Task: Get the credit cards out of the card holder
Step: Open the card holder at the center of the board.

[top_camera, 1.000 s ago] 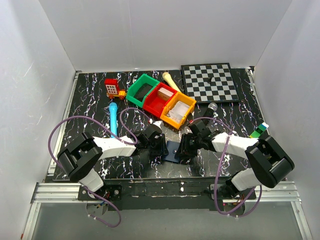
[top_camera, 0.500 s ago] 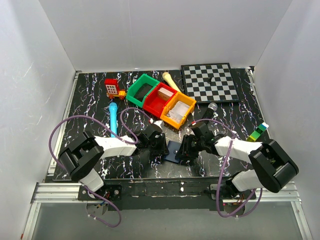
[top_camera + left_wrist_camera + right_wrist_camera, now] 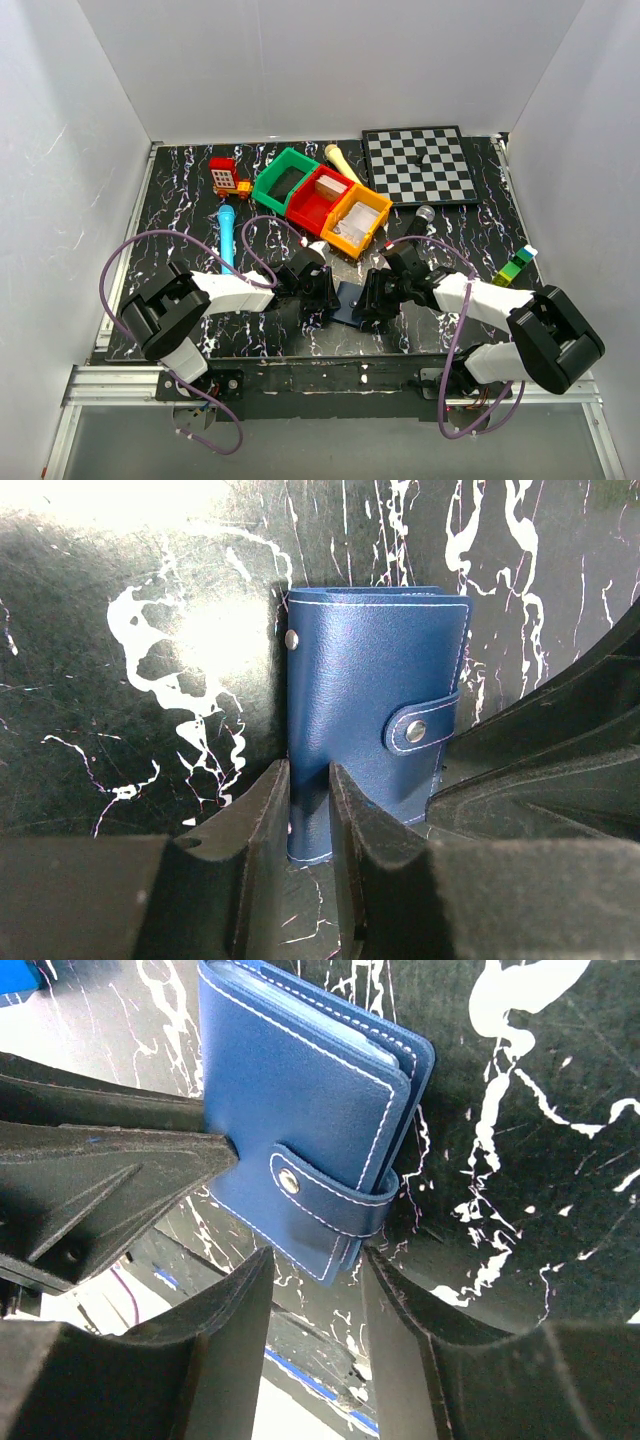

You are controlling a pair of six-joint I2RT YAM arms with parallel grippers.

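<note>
**Two pincers, one clasp.** The card holder (image 3: pixel 347 300) lies flat on the marbled table (image 3: pixel 180 200) near its front edge, midway between my two arms. It is closed, its snap strap (image 3: pixel 330 1198) fastened, and no card is out yet.

My left pincer (image 3: pixel 308 785) stands narrow over the holder's near left corner, with one finger off the edge and one over the cover. I cannot tell whether it pinches the cover or only pins it. I judge its job is to keep the case from sliding.

My right pincer (image 3: pixel 318 1260) sits at the opposite side, jaws parted and gripping nothing. They are set either side of the strap's folded end, the right finger just touching it. That is where the case opens. I judge the strap must be pulled off its stud before the pale leaves (image 3: pixel 385 1052) inside can be reached. A slip could drag the whole holder instead.
</note>
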